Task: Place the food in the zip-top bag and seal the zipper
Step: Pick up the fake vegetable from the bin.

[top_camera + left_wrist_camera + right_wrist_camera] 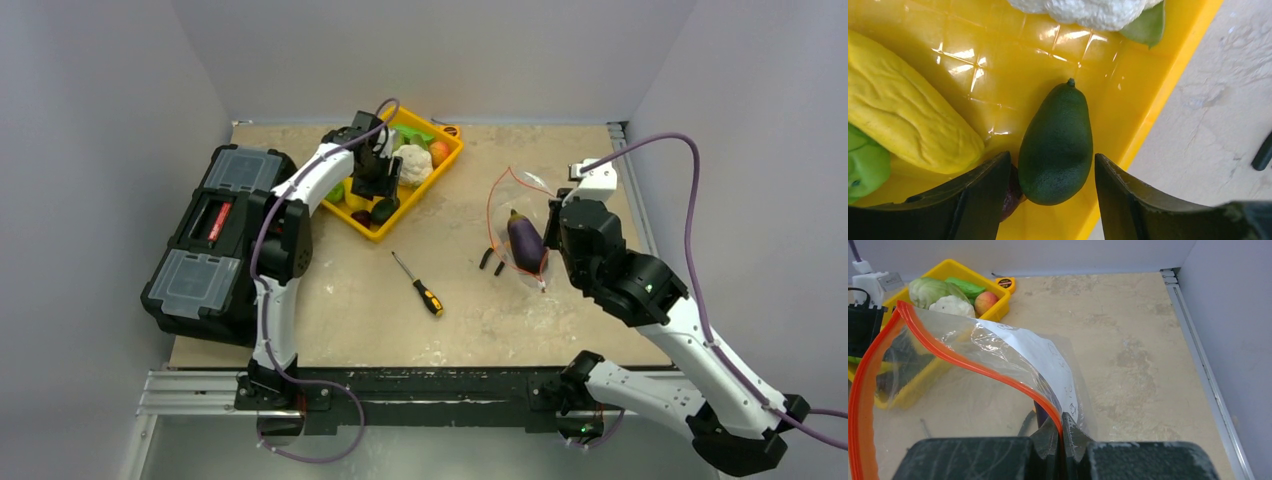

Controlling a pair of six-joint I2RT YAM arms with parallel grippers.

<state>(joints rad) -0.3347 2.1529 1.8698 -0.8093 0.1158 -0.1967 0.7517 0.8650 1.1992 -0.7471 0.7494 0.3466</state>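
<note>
You had nothing legible to read here: the white panel on the zip-top bag carried only faint marks, too blurred to make out, and the red label on the black toolbox was too small.

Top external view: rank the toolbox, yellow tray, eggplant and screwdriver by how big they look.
1. Toolbox
2. Yellow tray
3. Eggplant and screwdriver: too close to rank. The screwdriver looks longer, the eggplant thicker.
</note>
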